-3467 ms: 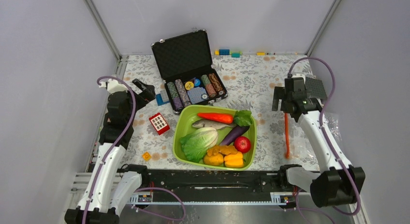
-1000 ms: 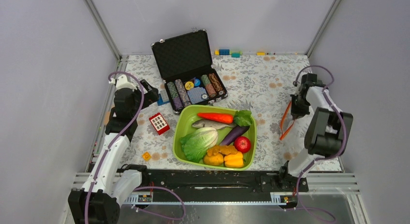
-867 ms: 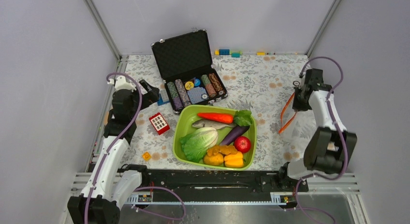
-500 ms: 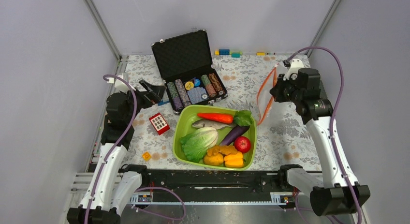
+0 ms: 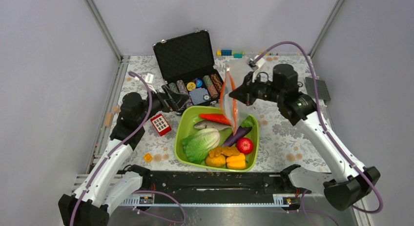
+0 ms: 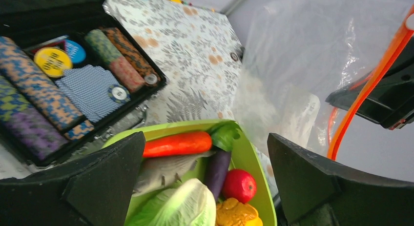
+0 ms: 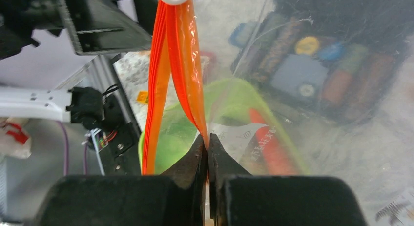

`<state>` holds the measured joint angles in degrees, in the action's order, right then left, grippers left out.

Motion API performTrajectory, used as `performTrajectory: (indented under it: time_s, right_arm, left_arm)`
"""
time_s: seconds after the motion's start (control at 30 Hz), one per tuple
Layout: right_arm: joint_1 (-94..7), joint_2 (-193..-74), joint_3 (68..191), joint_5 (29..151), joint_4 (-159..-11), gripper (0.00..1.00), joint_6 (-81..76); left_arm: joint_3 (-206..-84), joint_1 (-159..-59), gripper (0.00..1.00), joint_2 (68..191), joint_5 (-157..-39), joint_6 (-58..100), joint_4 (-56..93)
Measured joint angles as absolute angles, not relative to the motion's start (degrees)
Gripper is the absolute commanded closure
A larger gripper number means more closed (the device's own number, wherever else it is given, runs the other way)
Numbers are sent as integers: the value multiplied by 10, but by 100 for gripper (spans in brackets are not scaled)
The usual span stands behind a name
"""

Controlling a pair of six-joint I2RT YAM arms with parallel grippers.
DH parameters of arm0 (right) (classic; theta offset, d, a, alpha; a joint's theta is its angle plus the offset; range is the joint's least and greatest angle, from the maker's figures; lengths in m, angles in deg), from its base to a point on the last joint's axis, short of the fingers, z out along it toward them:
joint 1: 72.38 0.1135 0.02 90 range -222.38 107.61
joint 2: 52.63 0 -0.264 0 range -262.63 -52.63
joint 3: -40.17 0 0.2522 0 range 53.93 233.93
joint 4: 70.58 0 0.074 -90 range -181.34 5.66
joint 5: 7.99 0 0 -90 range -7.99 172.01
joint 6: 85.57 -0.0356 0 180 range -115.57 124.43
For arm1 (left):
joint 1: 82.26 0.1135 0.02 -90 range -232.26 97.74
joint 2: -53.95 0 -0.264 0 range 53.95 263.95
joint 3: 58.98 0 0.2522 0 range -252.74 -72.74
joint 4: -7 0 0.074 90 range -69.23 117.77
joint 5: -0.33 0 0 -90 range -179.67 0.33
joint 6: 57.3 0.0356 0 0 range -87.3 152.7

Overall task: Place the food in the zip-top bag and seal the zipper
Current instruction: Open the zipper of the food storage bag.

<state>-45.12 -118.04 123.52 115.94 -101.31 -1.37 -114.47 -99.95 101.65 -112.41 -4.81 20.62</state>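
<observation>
You're clenching right gripper on zipper of zip-top bag above lime-green tray | left gripper gaping near tray | bag print blurred

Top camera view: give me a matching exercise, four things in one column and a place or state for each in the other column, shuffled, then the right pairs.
Column A
1. zip-top bag
2. red apple
3. poker chips
4. left gripper

Column B
a. in the black case
b. open, holding nothing
c. pinched in the right gripper, lifted off the table
d. in the green tray

Pairs: 1-c, 2-d, 3-a, 4-b
</observation>
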Motion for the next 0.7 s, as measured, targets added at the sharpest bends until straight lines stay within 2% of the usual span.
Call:
performTrajectory:
  time_s: [0.23, 0.37, 0.7]
  right_arm:
    - [-341, -1238, 1267, 1156, -995, 100, -12]
    - [-298, -1262, 1276, 1109, -989, 100, -12]
    - [-265, -1277, 1310, 958, -1009, 100, 2]
  left_arm:
    - [-1169, -1067, 1, 1052, -1121, -48, 206]
    - [-1179, -1087, 1, 1064, -1118, -48, 206]
    - [-1182, -1089, 1, 1025, -1083, -42, 254]
